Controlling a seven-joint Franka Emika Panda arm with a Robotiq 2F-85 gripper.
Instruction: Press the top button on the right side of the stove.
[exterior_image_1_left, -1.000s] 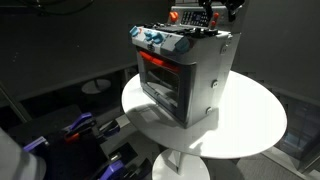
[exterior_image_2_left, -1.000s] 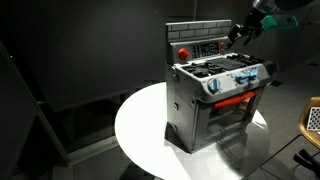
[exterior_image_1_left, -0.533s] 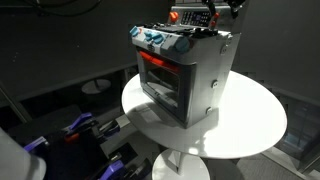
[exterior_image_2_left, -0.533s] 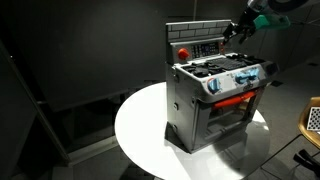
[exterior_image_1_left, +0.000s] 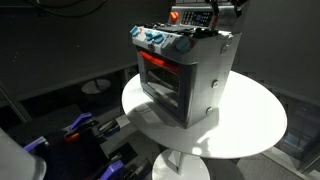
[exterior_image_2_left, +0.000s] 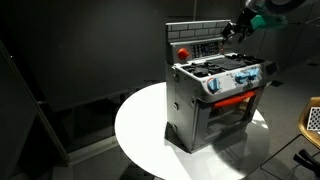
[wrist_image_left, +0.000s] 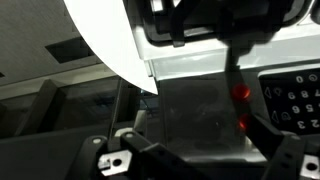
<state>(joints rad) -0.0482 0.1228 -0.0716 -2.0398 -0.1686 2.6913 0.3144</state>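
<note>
The stove (exterior_image_1_left: 185, 75) is a small grey toy oven on a round white table, with blue-white knobs (exterior_image_1_left: 160, 40) and a red-orange door handle (exterior_image_1_left: 155, 62); it shows in both exterior views (exterior_image_2_left: 215, 100). Its dark back panel (exterior_image_2_left: 195, 45) carries a red button at the left. My gripper (exterior_image_2_left: 232, 30) hovers at the panel's upper right end, fingers apart, holding nothing; it also shows in an exterior view (exterior_image_1_left: 214, 12). In the wrist view my dark jaws (wrist_image_left: 200, 172) sit low, close to the panel, with two red buttons (wrist_image_left: 241, 93) between them.
The round white table (exterior_image_2_left: 140, 130) stands on a single pedestal in a dark room. A keypad (wrist_image_left: 290, 100) sits right of the red buttons. Dark equipment with blue parts (exterior_image_1_left: 80, 130) lies low beside the table. A pale object (exterior_image_2_left: 312, 120) stands at the frame edge.
My gripper has shifted slightly toward the upper right end of the back panel. The stove has not moved.
</note>
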